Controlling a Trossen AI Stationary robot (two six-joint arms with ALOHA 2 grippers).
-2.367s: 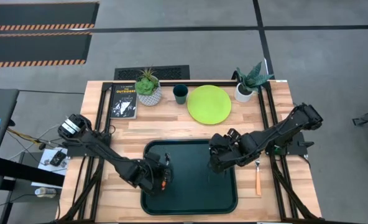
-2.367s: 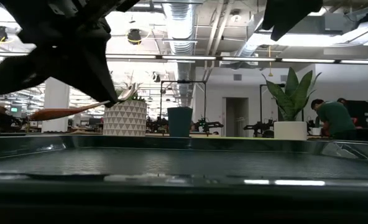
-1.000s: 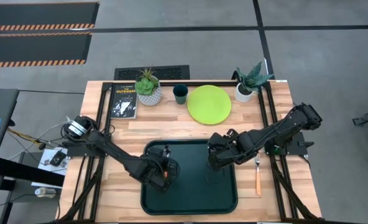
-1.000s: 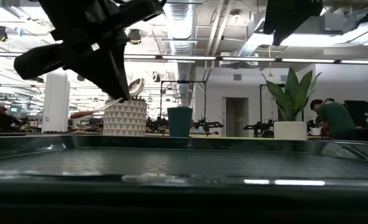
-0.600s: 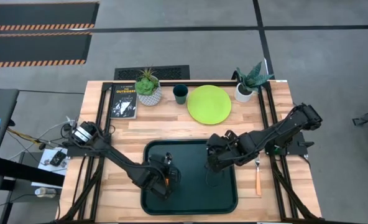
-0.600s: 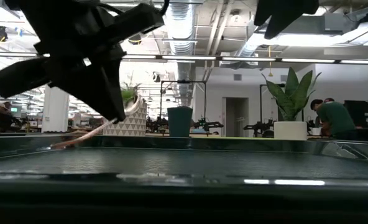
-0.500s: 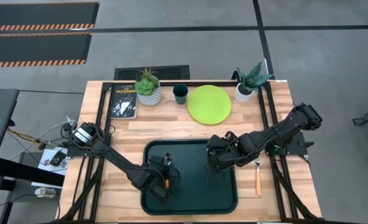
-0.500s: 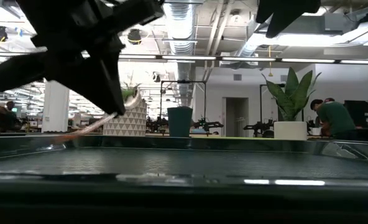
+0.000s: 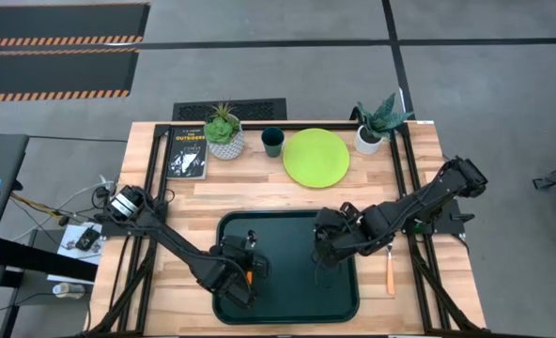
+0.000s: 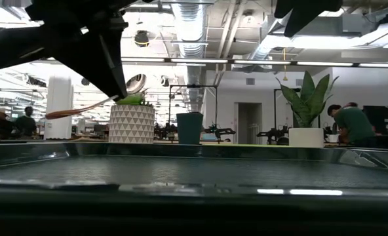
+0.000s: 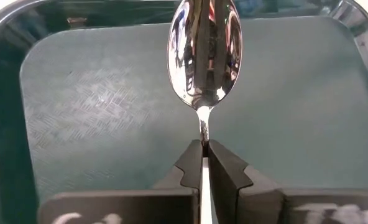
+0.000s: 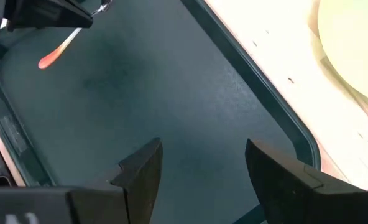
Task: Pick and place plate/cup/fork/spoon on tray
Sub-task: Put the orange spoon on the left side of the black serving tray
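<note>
My left gripper [image 11: 204, 152] is shut on the spoon [image 11: 204, 53], which has a silver bowl and an orange-red handle [image 10: 63, 113], over the left part of the dark tray [image 9: 297, 286]. My right gripper [image 12: 202, 165] hangs open and empty over the tray's right part [image 9: 327, 247]. The lime-green plate [image 9: 316, 157] and the dark teal cup [image 9: 272, 142] rest on the table beyond the tray. The orange-handled fork [image 9: 389, 268] lies on the table to the right of the tray. My left gripper pinches the spoon's thin neck [image 11: 204, 129], just behind the bowl, between its two fingers [image 11: 224, 167]. The fingers slant down from above and the bowl sticks out past their tips. The spoon is clear of the tray, tilted, its bowl [image 10: 136, 84] higher than its handle end.
Two white pots with green plants [image 9: 224, 133] [image 9: 376, 127] stand at the far edge, with a black book [image 9: 186, 153] at the far left. The tray's raised rim [image 10: 194, 149] runs around the floor below both grippers. A person [image 10: 353, 124] shows in the room behind.
My left gripper has risen slightly over the tray with the spoon. The spoon's handle end tipped down close to the tray floor, then came back up; now the spoon hangs higher and clear.
</note>
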